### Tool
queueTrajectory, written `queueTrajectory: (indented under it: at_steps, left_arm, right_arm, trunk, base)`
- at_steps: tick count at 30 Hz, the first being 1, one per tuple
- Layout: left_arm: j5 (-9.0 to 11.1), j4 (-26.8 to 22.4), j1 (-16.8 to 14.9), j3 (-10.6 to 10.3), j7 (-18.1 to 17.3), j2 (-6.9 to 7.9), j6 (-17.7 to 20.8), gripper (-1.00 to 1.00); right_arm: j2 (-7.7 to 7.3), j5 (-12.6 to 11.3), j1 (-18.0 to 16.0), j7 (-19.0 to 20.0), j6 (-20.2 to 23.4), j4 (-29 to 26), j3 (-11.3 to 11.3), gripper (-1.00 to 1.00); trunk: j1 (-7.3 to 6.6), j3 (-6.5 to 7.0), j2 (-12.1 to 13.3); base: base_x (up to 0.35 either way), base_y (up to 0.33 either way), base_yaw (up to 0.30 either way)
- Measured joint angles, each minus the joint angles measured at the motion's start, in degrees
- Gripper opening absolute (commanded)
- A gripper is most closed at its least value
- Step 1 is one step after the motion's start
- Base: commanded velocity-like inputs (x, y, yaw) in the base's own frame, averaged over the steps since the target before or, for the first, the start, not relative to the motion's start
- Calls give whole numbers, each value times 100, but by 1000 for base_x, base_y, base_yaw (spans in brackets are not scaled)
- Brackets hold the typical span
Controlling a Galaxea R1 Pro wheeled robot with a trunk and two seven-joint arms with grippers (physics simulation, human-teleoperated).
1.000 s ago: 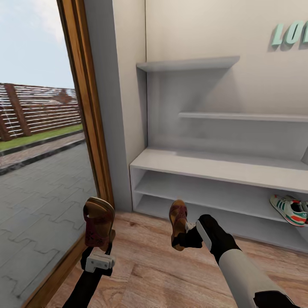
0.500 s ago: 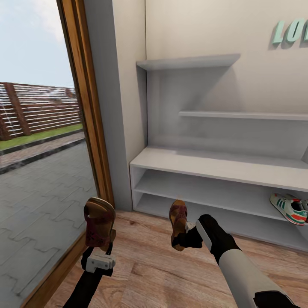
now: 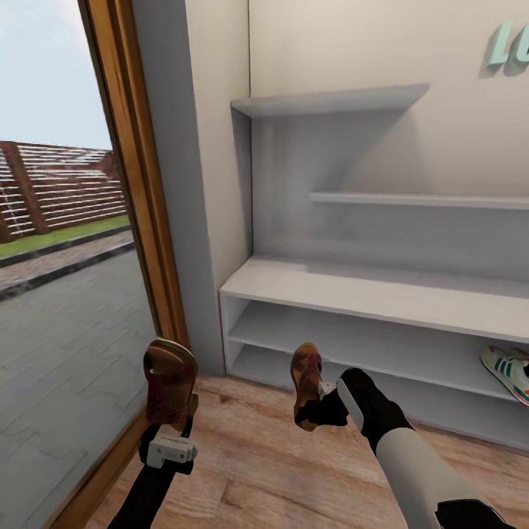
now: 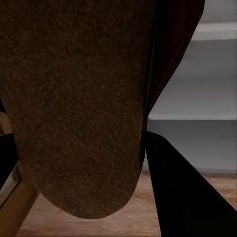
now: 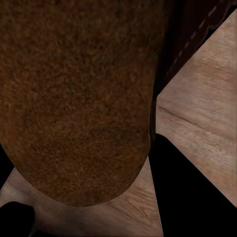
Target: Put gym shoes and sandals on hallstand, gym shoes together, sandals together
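View moves forward since a second ago — camera moving, arms fixed. Left gripper (image 3: pixel 170 430) clamped on left sandal (image 3: pixel 170 382), right gripper (image 3: pixel 317 408) clamped on right sandal (image 3: pixel 306 373), both off corridor floor (image 3: pixel 294 470), near hallstand (image 3: pixel 353 288). Gym shoe (image 3: pixel 507 371) on low shelf, far right. Risk — toe catching shelf edge, slipping loose.

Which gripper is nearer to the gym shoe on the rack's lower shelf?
Right. The right gripper, holding a sandal, is closer to the gym shoe; the left gripper, with the other sandal, is farther away by the doorway.
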Motion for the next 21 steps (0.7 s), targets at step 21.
queueTrajectory:
  at_steps: [21]
  left_arm:
    - [1, 0, 0, 1, -8, 0, 0, -100]
  right_arm:
    - [-3, -30, 2, 1, 0, 3, -7, -100]
  trunk:
    - [0, 0, 0]
  base:
    - [86, 0, -79]
